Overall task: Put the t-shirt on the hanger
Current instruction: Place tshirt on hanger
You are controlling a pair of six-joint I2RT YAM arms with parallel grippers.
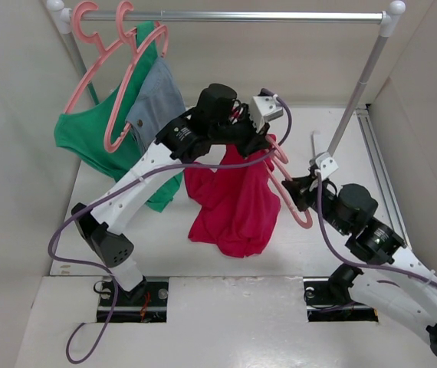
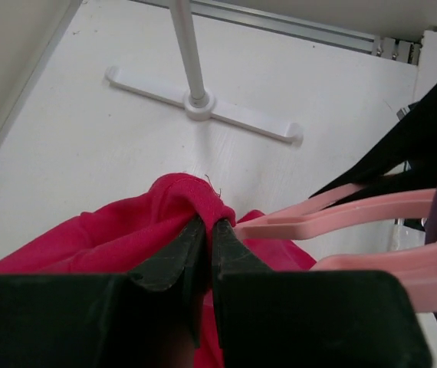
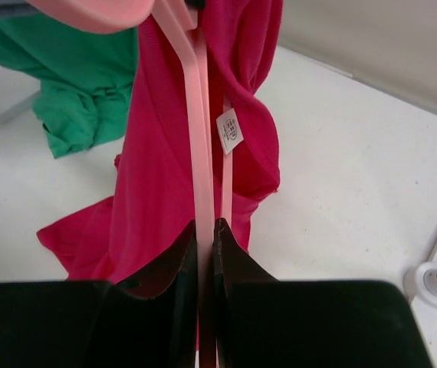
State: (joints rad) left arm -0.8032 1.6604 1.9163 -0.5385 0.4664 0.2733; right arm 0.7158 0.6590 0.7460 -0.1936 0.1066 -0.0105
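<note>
The left tool [image 2: 209, 224] pinches a fold of the t-shirt [image 2: 119, 234]. The hanger [image 2: 333, 218], clamped in the right tool [image 3: 205, 226], reaches lengthwise toward that fold from the right side of the worktop [image 1: 165, 247].

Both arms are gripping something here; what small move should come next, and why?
Probably the left end effector should draw its pinched fold of the t-shirt slightly further over the near arm of the hanger, while the right end effector, clamped on the hanger's bar, holds steady. The shirt hangs bunched below, not yet spread across the frame.
</note>
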